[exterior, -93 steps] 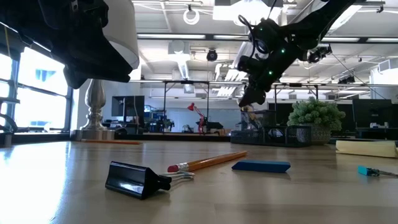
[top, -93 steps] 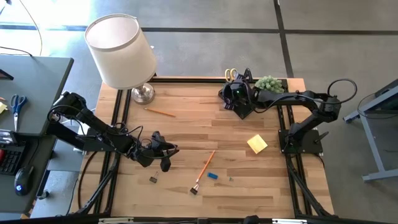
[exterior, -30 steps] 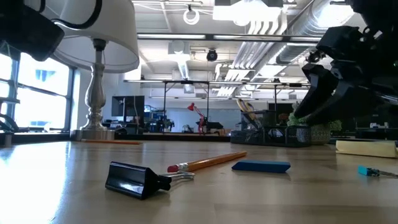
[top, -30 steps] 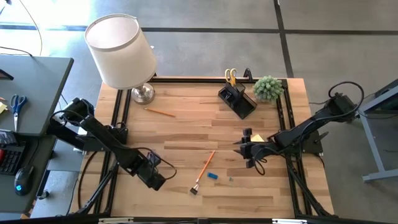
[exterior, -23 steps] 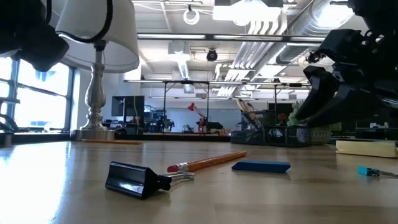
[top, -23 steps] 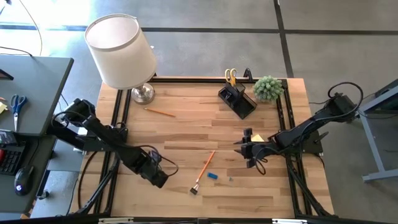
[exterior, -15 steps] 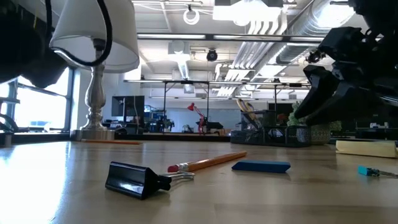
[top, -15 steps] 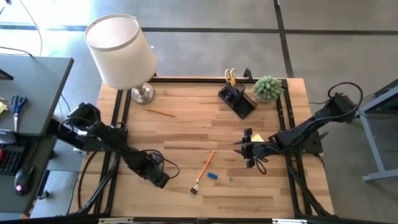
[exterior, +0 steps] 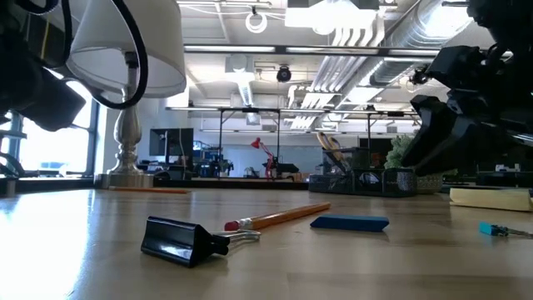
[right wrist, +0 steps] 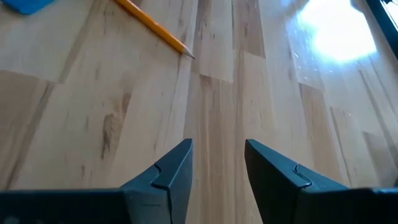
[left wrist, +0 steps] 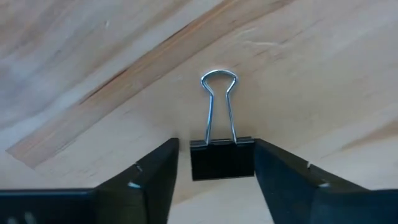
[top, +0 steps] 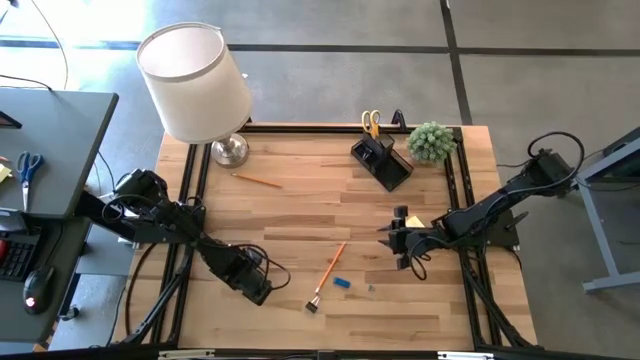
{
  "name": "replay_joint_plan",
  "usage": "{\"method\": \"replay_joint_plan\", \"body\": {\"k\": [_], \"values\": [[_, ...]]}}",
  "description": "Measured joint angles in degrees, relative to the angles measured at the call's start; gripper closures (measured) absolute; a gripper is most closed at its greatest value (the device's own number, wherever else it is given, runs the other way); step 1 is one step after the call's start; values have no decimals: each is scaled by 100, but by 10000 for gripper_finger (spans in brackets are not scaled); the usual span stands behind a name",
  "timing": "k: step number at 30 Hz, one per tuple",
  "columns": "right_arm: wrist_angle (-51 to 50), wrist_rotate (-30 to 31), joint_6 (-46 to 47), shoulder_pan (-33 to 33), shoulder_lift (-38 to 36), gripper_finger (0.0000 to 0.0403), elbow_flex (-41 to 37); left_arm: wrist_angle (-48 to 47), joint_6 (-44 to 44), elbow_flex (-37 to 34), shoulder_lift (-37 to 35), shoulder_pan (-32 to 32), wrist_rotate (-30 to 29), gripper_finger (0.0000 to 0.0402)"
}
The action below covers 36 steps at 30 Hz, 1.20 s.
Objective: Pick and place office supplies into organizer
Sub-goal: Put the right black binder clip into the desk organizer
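From above, my left arm hides the binder clip (left wrist: 222, 155); only my wrist camera shows it, lying between my parted left gripper (left wrist: 216, 177) fingers, ungripped. It is a matte black folded body with a looped wire handle on grained wood planks. My right gripper (right wrist: 217, 168) hovers open, empty, partly covering the yellow sticky-note pad (top: 414, 222). The hexagonal orange pencil (top: 332, 268) lies beside the flat blue eraser (top: 343, 283). The black organizer (top: 381, 160) stands far off, beside the plant (top: 431, 140).

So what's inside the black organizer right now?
The organizer has yellow-handled scissors standing in its upright compartment, along with a dark item too small to identify. Nothing is discernible in the low tray.
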Motion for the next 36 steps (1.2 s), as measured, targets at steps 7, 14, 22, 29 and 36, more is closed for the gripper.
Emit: {"method": "replay_joint_plan", "body": {"k": [7,14,22,29,36], "values": [[-41,66,44,0,0,264,0,-53,246,3,3,11,204,281],[-31,201,-15,0,0,263,0,-83,1261,351,37,404,-410,278],[259,317,-31,-2,-65,263,0,-105,3864,1276,35,1541,-2228,263],[260,341,63,2,-660,263,2,1344,7080,1979,28,3097,-3400,275],[-146,411,263,2,-1186,263,4,3619,8740,2037,187,4580,-2352,263]]}}
